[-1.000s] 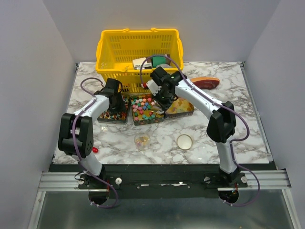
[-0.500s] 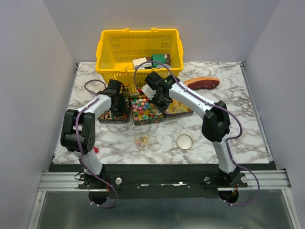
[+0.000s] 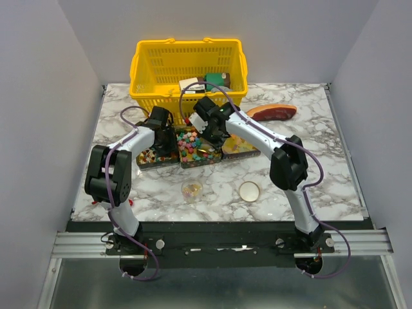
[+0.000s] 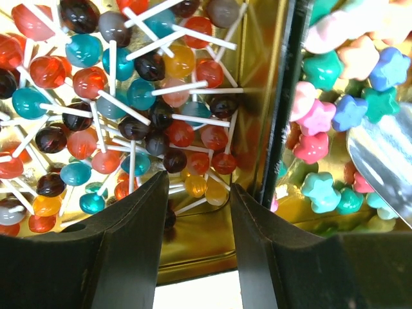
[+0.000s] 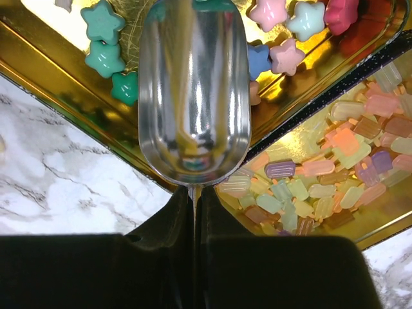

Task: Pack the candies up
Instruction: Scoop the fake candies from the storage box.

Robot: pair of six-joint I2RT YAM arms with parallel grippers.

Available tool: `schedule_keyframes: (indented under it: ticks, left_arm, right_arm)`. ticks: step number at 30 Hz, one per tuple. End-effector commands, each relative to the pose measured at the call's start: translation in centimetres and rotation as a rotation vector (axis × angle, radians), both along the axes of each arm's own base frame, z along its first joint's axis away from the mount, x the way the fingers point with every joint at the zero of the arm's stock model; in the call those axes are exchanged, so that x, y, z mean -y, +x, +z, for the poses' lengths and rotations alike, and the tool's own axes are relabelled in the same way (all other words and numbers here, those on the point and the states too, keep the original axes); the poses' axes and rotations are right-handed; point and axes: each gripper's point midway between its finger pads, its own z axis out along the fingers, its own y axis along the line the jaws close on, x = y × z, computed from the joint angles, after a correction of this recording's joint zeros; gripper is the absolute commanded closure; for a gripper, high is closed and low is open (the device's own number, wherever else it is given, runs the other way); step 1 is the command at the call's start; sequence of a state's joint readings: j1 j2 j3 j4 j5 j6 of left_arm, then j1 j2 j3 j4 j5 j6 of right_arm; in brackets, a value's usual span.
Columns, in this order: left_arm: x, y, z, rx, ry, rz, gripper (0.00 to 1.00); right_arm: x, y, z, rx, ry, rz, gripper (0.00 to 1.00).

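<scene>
Two arms work on a marble table [image 3: 335, 167], and we place everything relative to the yellow basket [image 3: 148, 71] at its far edge. Three shallow gold trays lie in a row just in front of the basket: the left tray [image 3: 147, 161], the middle tray [image 3: 199, 161] and the right tray [image 3: 241, 153]. A red-brown slab [image 3: 273, 111] lies to the basket's right. Farther in front of the basket, beyond the trays, stand a clear cup [image 3: 192, 189] with a few sweets in it and a round lid [image 3: 249, 190].

The left gripper [image 4: 198, 187] hangs over the left tray's near right corner, its fingers spread and pinching nothing. The right gripper [image 5: 193, 193] is pressed together on the handle of a metal scoop [image 5: 193, 96], whose bowl lies over the middle tray's near edge.

The candies fill the trays: lollipops [image 4: 96, 84] on white sticks in the left, star candies [image 5: 103, 58] in the middle, pastel gummies [image 5: 309, 193] in the right.
</scene>
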State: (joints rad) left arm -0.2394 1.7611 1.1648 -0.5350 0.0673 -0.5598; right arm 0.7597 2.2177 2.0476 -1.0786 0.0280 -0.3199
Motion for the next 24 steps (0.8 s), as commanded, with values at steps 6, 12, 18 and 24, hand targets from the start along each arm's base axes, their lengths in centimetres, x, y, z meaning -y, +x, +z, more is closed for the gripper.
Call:
schedule_keyframes:
  ticks: [6, 12, 18, 24]
  left_arm:
    - [0.8, 0.8, 0.9, 0.027, -0.015, -0.03, 0.46]
    - [-0.2, 0.9, 2.7, 0.07, 0.025, 0.003, 0.44]
    - [-1.0, 1.5, 6.8, 0.192, 0.035, 0.054, 0.43]
    - [-0.2, 2.2, 7.2, 0.244, -0.017, 0.051, 0.42]
  right_arm:
    - [-4.4, 0.1, -4.3, -0.046, 0.099, -0.015, 0.99]
    - [-3.7, 0.0, -4.3, -0.027, 0.079, -0.035, 0.99]
    - [-2.6, -0.9, -4.2, -0.03, 0.066, -0.062, 0.99]
    - [-2.7, -1.0, -3.9, -0.033, 0.078, -0.083, 0.99]
